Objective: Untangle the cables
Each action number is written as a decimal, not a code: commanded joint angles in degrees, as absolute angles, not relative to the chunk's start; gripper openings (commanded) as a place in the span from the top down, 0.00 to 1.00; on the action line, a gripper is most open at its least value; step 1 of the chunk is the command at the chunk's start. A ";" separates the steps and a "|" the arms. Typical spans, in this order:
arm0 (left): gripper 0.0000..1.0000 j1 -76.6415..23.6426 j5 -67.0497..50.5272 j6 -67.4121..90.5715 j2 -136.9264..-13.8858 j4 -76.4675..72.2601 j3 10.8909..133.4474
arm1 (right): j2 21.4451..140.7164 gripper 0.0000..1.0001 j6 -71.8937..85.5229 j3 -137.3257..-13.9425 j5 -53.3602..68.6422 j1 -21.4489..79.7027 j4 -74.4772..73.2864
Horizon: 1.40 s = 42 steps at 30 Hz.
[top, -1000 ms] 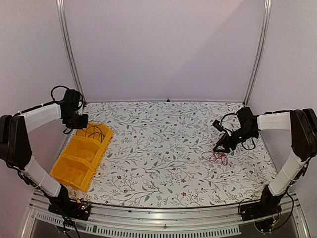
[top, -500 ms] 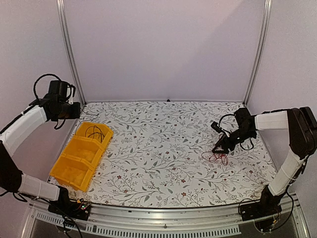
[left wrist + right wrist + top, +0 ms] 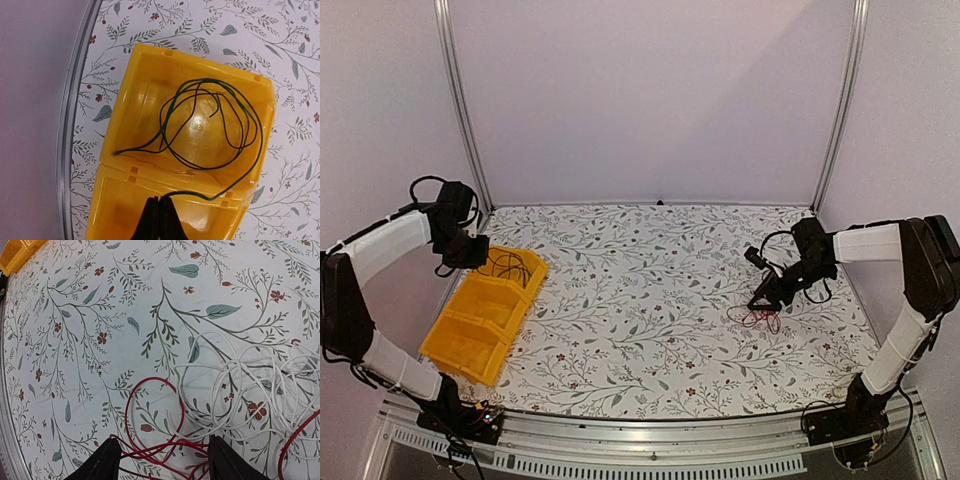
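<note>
Work is dividing: left claw (image 3: pixel 159 202), clenched, is swinging back over the cable (image 3: pixel 200 168) in the bin (image 3: pixel 125 65); right claw (image 3: pixel 162 447), released, is straddling the remaining tangle (image 3: pixel 225 405).

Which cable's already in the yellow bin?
The dark cable, looped loosely in the bin's far end compartment. The red cable and white cable lie overlapping on the table at the right gripper.

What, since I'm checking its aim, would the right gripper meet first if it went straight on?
Probably the red cable: its loops lie directly between the right gripper's open jaws, on the table; depth is hard to judge.
</note>
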State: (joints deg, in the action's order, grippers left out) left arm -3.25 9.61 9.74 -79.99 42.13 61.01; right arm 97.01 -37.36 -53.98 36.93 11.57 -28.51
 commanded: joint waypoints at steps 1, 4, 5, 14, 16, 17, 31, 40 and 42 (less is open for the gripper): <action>1.00 -2.81 10.56 10.12 -84.87 39.83 63.75 | 96.44 0.36 -38.14 -54.95 36.75 11.84 -28.99; 1.00 -2.86 13.35 8.97 -90.19 40.55 67.64 | 96.16 0.36 -38.21 -54.80 36.53 11.84 -28.96; 1.00 -2.84 14.00 8.61 -91.66 40.62 68.51 | 96.03 0.36 -38.27 -54.70 36.28 11.79 -28.92; 1.00 -3.69 14.75 8.20 -102.19 38.71 73.19 | 96.13 0.36 -38.65 -54.58 34.75 11.84 -28.85; 1.00 -4.45 14.35 8.36 -103.84 38.41 73.53 | 96.36 0.36 -38.67 -54.52 34.43 11.79 -28.83; 1.00 -4.93 14.26 8.36 -104.61 38.30 73.58 | 96.47 0.36 -38.67 -54.54 34.29 11.78 -28.84; 0.85 -8.22 17.05 9.50 -101.82 40.60 72.11 | 98.69 0.35 -38.69 -55.01 33.84 12.27 -29.04; 0.59 -8.59 12.84 13.58 -89.58 49.96 72.38 | 99.30 0.35 -38.76 -55.35 33.40 13.43 -29.14; 0.58 -8.86 12.41 14.09 -87.12 50.51 73.02 | 99.45 0.35 -38.76 -55.45 33.32 13.75 -29.23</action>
